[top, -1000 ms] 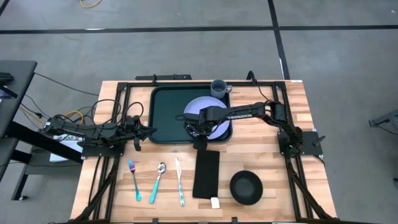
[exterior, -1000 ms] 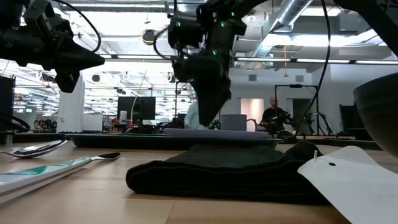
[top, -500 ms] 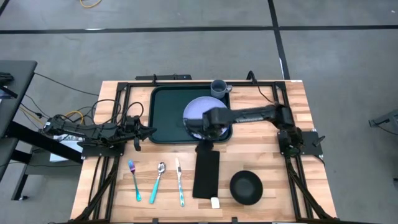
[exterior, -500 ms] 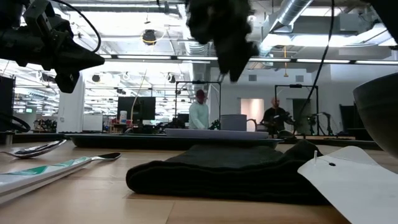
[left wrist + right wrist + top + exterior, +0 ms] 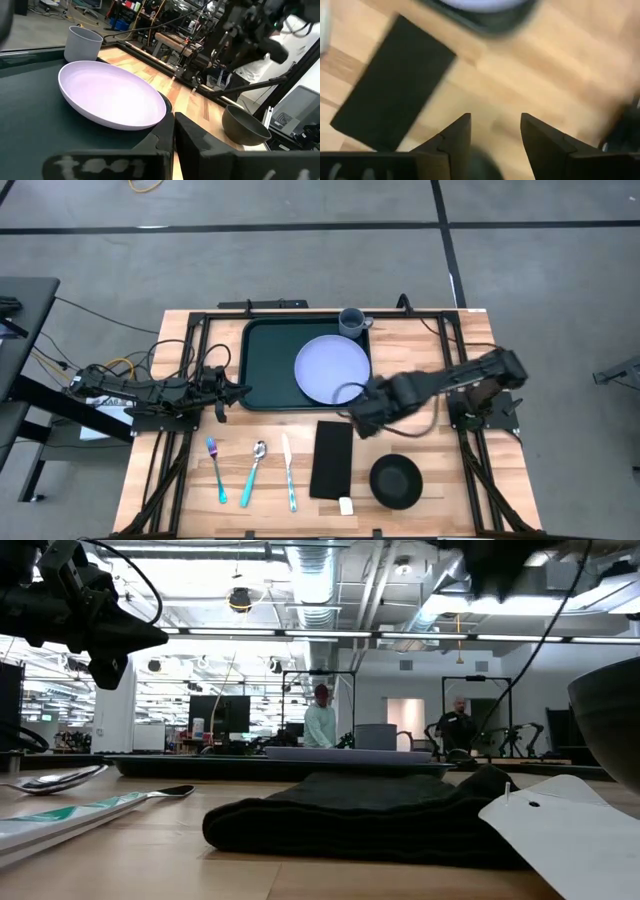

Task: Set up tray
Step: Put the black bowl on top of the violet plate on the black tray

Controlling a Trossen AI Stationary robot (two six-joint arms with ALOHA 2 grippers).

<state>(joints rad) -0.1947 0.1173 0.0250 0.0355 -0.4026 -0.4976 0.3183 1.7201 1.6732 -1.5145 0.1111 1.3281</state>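
Observation:
The dark green tray [image 5: 268,365] lies at the table's far middle. A lavender plate [image 5: 332,369] rests flat on its right half, and a grey cup [image 5: 352,321] stands at its far right corner. My right gripper [image 5: 362,420] hovers open over bare wood just near of the tray, to the right of the black folded napkin [image 5: 332,458] and the plate; its wrist view shows the open fingers [image 5: 495,130] beside the napkin [image 5: 395,85]. My left gripper [image 5: 222,390] waits shut off the tray's left edge, its fingers [image 5: 172,131] pointing at the plate [image 5: 112,95].
A dark bowl [image 5: 396,481] sits near right, with a white tag [image 5: 346,505] at the napkin's near end. Fork [image 5: 216,470], spoon [image 5: 254,472] and knife [image 5: 289,472] lie side by side near left. Bare wood is open to the right of the tray.
My right gripper has risen off the plate's near-left edge and swung toward the table's near and right, ending over the wood near of the tray. The plate lies on the tray where it was.

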